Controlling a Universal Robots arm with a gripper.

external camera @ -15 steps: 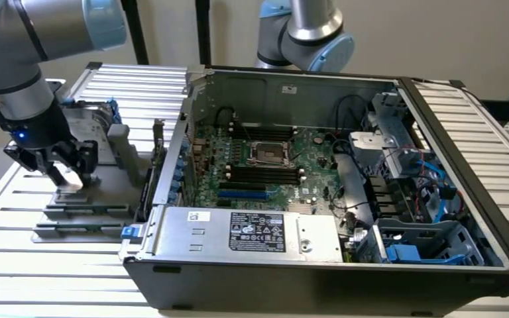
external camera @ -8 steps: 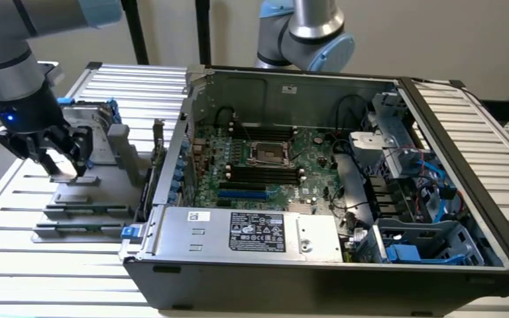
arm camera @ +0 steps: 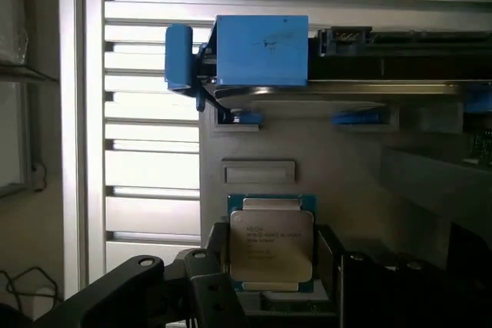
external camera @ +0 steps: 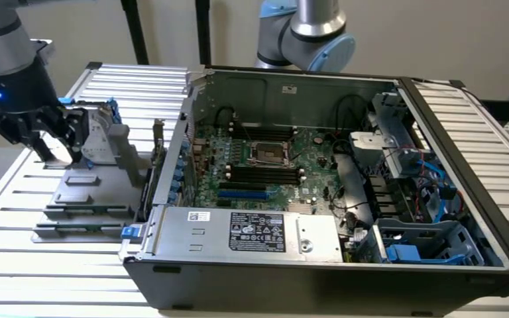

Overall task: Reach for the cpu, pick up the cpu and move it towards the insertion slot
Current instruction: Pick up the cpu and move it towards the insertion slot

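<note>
The cpu (arm camera: 270, 243), a flat silver square with a green rim, lies between my two black fingers (arm camera: 211, 266), which press on its two opposite sides. In the exterior view my gripper (external camera: 58, 151) hangs at the left, just above the grey holder plate (external camera: 77, 205), with a pale chip (external camera: 57, 150) showing between the fingers. The insertion slot (external camera: 268, 154), a silver frame around a dark centre, sits on the green board inside the open computer case, well to the exterior view's right of the gripper.
An upright silver hard drive with blue rails (external camera: 104, 132) (arm camera: 261, 51) stands on the holder right beside the gripper. The silver-grey case wall (external camera: 170, 152) rises between the holder and the board. A second arm (external camera: 312, 33) hangs behind the case. A slatted metal table (external camera: 24, 265) lies below.
</note>
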